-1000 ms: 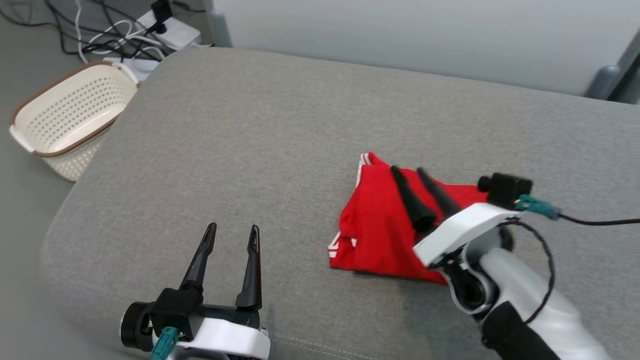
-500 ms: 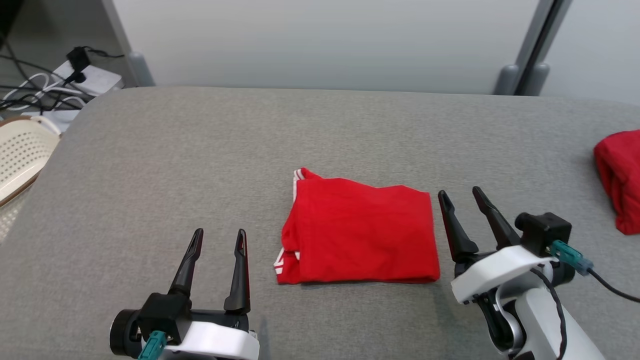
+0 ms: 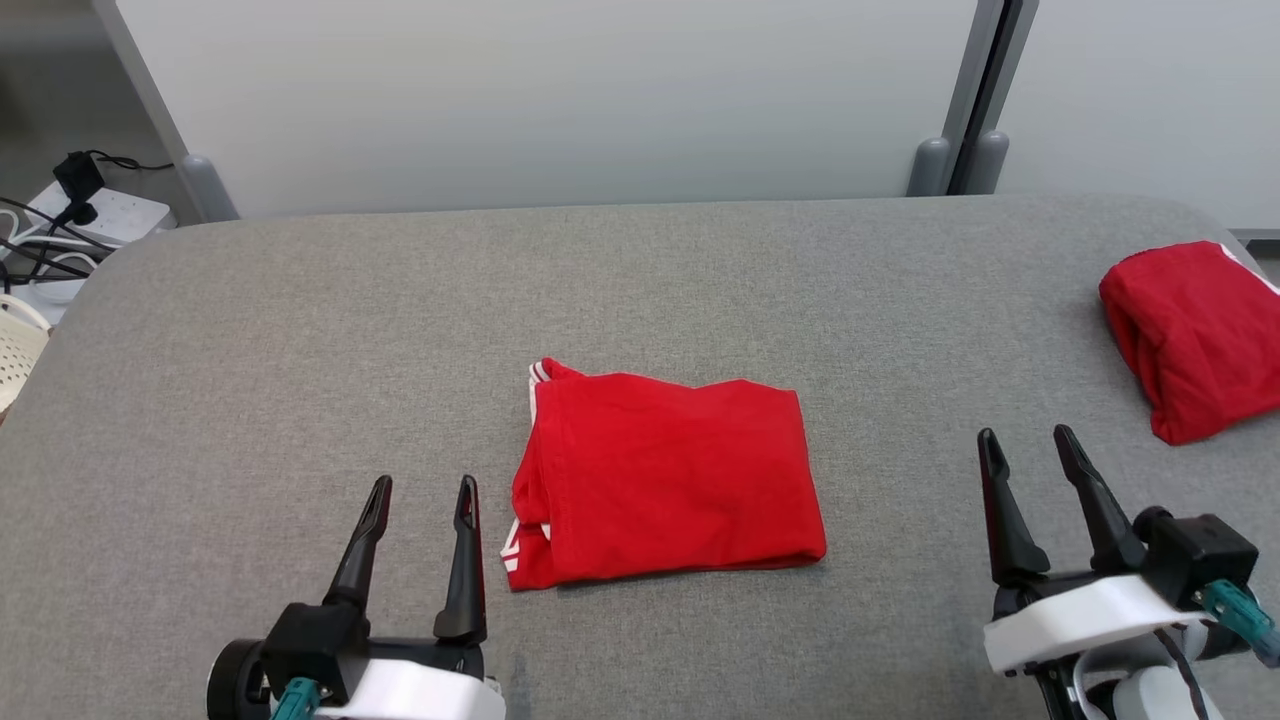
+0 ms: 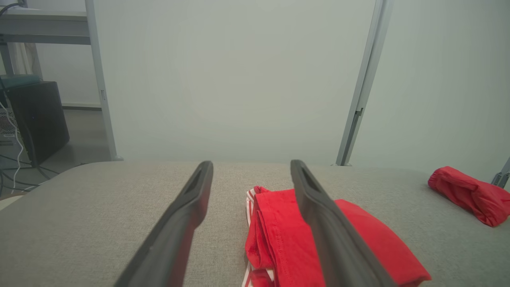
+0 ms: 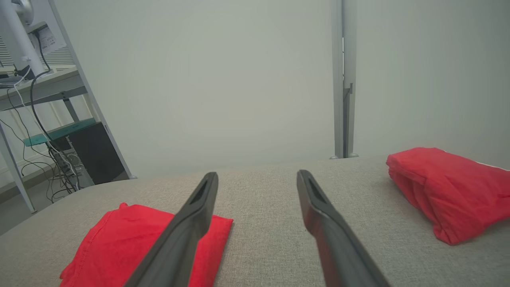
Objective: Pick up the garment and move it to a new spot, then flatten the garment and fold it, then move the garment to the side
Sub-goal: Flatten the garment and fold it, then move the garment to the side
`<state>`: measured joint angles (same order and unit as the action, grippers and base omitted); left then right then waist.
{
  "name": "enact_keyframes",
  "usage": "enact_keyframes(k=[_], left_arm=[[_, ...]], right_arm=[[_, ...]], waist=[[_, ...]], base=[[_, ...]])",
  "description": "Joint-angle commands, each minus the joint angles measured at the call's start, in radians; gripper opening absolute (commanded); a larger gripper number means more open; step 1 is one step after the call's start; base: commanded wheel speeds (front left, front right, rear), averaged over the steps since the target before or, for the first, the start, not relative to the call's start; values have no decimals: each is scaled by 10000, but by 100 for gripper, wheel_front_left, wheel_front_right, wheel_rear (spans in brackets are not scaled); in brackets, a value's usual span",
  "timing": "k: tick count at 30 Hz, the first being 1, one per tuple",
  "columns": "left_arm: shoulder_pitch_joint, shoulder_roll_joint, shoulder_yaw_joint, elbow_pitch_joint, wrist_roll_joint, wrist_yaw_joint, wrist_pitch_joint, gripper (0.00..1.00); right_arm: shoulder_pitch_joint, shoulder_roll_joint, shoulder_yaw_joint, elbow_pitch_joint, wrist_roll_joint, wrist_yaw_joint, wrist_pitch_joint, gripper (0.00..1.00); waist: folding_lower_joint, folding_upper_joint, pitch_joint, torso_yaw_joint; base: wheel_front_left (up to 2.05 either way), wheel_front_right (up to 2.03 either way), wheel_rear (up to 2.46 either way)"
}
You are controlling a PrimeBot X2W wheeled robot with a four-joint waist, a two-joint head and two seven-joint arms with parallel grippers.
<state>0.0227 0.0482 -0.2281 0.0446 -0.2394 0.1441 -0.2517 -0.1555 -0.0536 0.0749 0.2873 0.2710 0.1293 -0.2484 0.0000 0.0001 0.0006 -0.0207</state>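
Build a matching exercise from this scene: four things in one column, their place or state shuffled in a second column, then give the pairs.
Things
1. folded red garment
2. bunched red garment
3. left gripper
4. power strip

Place or state
A. beyond the far left corner of the grey surface, with dark cables
B. open, holding nothing, just left of the white-striped hem
C. at the grey surface's right edge
D. lying flat in the middle of the grey surface

Pairs: 1-D, 2-C, 3-B, 4-A
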Motion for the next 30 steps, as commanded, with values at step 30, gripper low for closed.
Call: enact_keyframes(k=[30], left_arm=[[592, 20, 689, -171, 133, -310, -101, 100]], right_arm=[[1348, 33, 26, -965, 151, 14, -133, 100]], waist=[[0, -1, -586, 113]], base=[[0, 0, 0]])
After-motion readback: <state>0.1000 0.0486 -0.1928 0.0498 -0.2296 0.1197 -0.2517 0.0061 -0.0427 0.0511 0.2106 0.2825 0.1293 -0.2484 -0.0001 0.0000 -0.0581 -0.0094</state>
